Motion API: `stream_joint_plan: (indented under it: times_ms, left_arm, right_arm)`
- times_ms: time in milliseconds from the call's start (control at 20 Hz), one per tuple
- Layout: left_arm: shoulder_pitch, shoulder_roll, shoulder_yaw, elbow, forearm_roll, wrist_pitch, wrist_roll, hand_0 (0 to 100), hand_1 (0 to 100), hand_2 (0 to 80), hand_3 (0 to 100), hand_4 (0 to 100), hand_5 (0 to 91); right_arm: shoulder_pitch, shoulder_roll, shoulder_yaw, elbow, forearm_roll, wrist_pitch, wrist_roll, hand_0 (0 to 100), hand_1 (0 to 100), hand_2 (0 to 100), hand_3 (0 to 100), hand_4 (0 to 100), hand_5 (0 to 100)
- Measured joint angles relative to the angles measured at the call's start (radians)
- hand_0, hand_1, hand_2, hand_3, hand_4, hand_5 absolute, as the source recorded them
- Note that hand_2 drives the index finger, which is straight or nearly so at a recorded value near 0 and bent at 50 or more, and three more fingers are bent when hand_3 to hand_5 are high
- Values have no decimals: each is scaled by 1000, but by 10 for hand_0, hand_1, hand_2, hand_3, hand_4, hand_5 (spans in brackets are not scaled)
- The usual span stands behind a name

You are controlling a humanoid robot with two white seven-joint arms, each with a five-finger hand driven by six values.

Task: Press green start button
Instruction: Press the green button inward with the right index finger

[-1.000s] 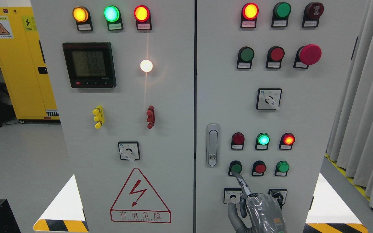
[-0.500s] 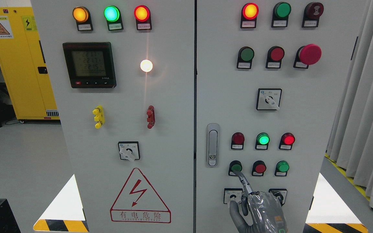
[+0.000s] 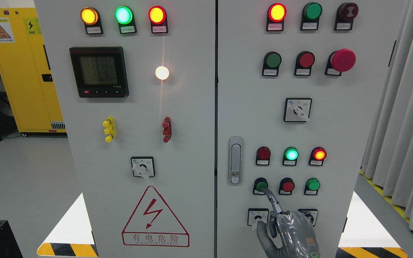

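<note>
Reaching up from the bottom edge right of the middle, the robot's right hand (image 3: 292, 233) points one extended index finger (image 3: 271, 200) at the green start button (image 3: 261, 185) on the right door of a grey electrical cabinet (image 3: 335, 125). The fingertip touches the button's lower right edge; the other fingers are curled in and hold nothing, with the thumb stretched out to the left.

The green start button is the leftmost in a row of three — a red button (image 3: 288, 186) sits just right of it, then another green button (image 3: 313, 184). Above this row are three round lamps: a dark red lamp (image 3: 263, 153), a lit green lamp (image 3: 291, 154) and a lit red lamp (image 3: 319, 154). A silver door latch (image 3: 235, 160) stands upright to the left of the buttons. Below the row, two rotary switches are partly hidden behind the hand.

On the left door, a red triangle warning sign (image 3: 155, 216) with a lightning bolt sits low — above it, a digital meter (image 3: 99, 71) shows faint figures.
</note>
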Motion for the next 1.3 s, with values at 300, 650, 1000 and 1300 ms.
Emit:
stream_joint_plan:
  times_ms: [300, 650, 1000, 1300]
  left_arm:
    - [0, 0, 0, 0, 0, 0, 3, 120, 556, 0, 0, 0, 0]
    - [0, 0, 0, 0, 0, 0, 1, 120, 556, 0, 0, 0, 0]
    - [0, 0, 0, 0, 0, 0, 0, 120, 556, 0, 0, 0, 0]
    - [0, 0, 0, 0, 0, 0, 0, 120, 556, 0, 0, 0, 0]
  right_arm:
    - [-11, 0, -3, 8, -5, -1, 3, 756, 843, 0, 983, 990, 1000]
    - [-15, 0, -4, 14, -6, 1, 4, 758, 842, 0, 982, 991, 1000]
    - [-16, 0, -5, 17, -6, 1, 5, 754, 842, 0, 982, 993, 1000]
    - [-14, 0, -4, 17, -6, 2, 5, 754, 842, 0, 982, 994, 1000]
